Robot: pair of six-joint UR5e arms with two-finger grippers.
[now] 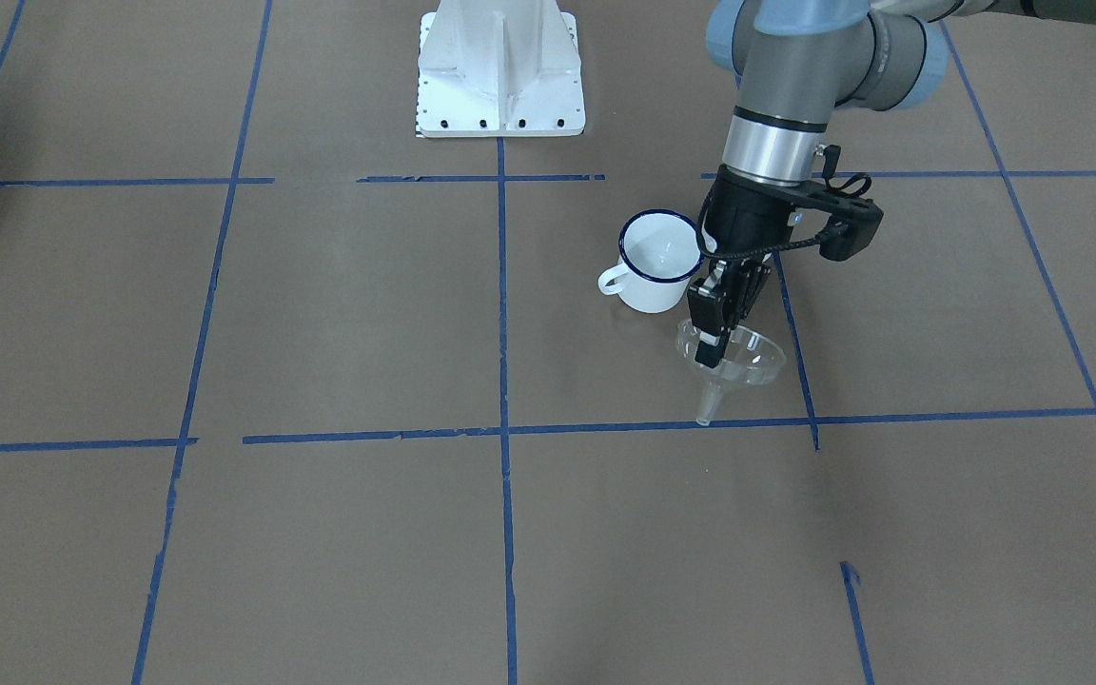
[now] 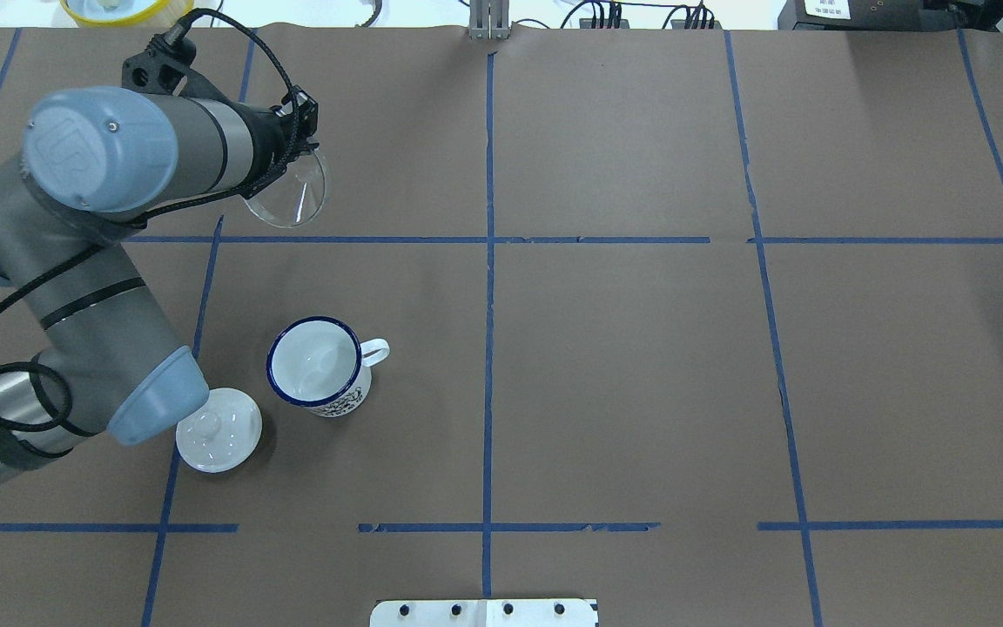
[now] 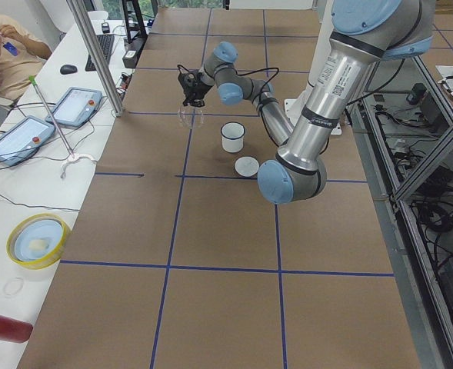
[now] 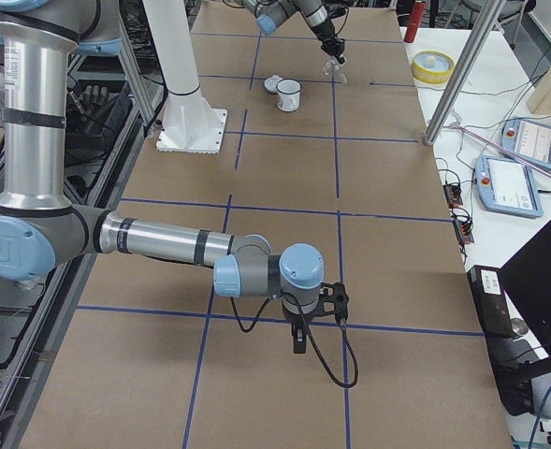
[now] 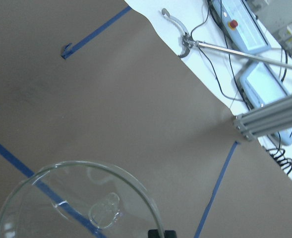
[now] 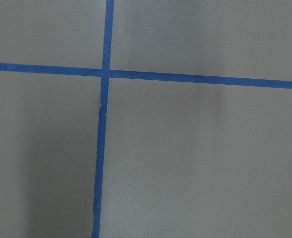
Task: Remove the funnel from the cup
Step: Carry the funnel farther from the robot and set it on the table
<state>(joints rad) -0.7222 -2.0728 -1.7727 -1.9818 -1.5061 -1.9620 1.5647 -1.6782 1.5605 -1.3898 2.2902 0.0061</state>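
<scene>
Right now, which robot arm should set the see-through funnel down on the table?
The left arm. Its jaws pinch the rim of the small transparent funnel, held outside the white enamel mug with the blue rim. The right arm hangs far away from both.

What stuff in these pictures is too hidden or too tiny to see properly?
- Right gripper: shows only in the right side view.
- Lid: hidden behind the left arm in the front-facing view.
- Funnel: cut off by the bottom edge in the left wrist view.
</scene>
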